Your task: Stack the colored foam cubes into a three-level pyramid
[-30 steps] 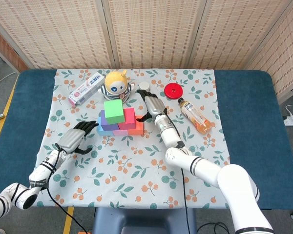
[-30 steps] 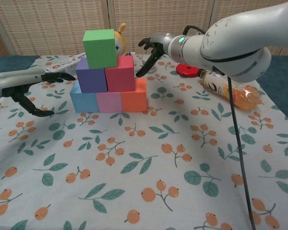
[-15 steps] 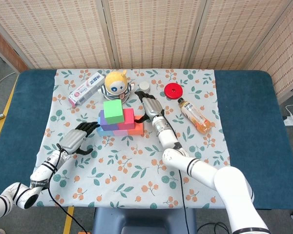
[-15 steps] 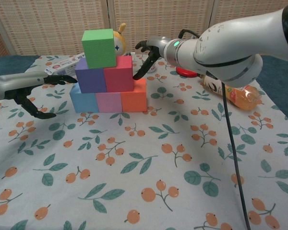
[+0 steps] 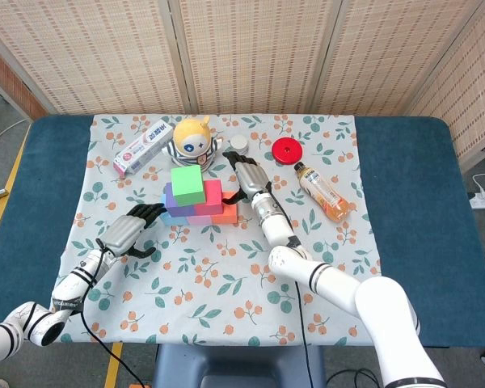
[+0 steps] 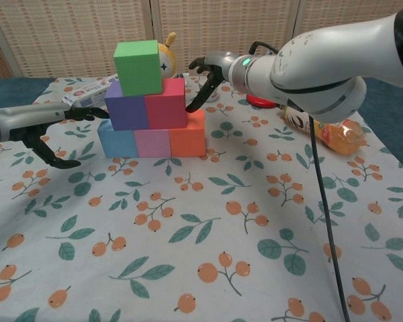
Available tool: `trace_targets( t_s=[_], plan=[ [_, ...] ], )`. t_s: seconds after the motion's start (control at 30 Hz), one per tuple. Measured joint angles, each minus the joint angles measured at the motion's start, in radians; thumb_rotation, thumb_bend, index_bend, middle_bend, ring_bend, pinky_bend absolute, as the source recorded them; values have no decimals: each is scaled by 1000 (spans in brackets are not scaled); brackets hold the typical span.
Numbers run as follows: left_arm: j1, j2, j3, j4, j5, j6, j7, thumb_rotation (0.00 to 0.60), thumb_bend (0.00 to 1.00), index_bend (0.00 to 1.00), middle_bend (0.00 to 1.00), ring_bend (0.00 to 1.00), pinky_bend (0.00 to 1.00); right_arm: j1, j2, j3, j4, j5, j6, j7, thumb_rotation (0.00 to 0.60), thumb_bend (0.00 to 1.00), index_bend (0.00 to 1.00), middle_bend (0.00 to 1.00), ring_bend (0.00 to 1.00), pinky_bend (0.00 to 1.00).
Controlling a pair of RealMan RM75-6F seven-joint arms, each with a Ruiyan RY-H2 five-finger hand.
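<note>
**Six cubes standing in three levels, both my hands beside the stack**

Six foam cubes make the pyramid (image 6: 151, 100), sitting mid-cloth on the floral tablecloth (image 6: 208, 235), just in front of the yellow doll (image 5: 193, 139). Bottom row, from my left: light blue cube (image 6: 116, 142), pink cube (image 6: 151, 143), orange cube (image 6: 188, 137), touching side by side. Second level: purple cube (image 6: 127, 109) and magenta cube (image 6: 166, 102), also pressed together. Green cube (image 6: 139, 59) on top, resting mostly over the purple one and turned slightly off square with the row beneath. Faces look matte and clean, edges crisp.

My left hand (image 6: 43, 131) is at the left end of the stack, fingers (image 6: 87, 114) spread and holding nothing, tips reaching toward the purple cube; whether they touch it, I cannot tell. My right hand (image 6: 208, 75) hangs at the right end, fingers parted and curved downward, empty, tips close to the magenta cube's upper edge and above the orange cube. Contact there is unclear from either view.

Elsewhere on the cloth: toothpaste box (image 5: 143, 147) at the far left, white cap (image 5: 239, 142) and red lid (image 5: 288, 149) behind my right hand, drink bottle (image 5: 322, 192) lying on its side to the right, well apart from the stack.
</note>
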Motion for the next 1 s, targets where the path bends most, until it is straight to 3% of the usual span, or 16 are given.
trace_targets(
  t_s=[0.3, 0.6, 1.0],
  plan=[
    [13, 5, 2, 2, -9, 15, -11, 600, 327, 13, 0, 0, 0, -21, 34, -6, -36, -4, 9, -28, 600, 0, 0, 0, 0, 0],
    [72, 19, 31, 23, -39, 27, -33, 600, 324, 23, 0, 0, 0, -68, 117, -52, -131, 30, 36, -104, 600, 0, 0, 0, 0, 0],
    [67, -29, 35, 74, -52, -24, -35, 600, 324, 24, 0, 0, 0, -59, 40, -77, -20, 50, 18, -138, 600, 0, 0, 0, 0, 0]
  ],
)
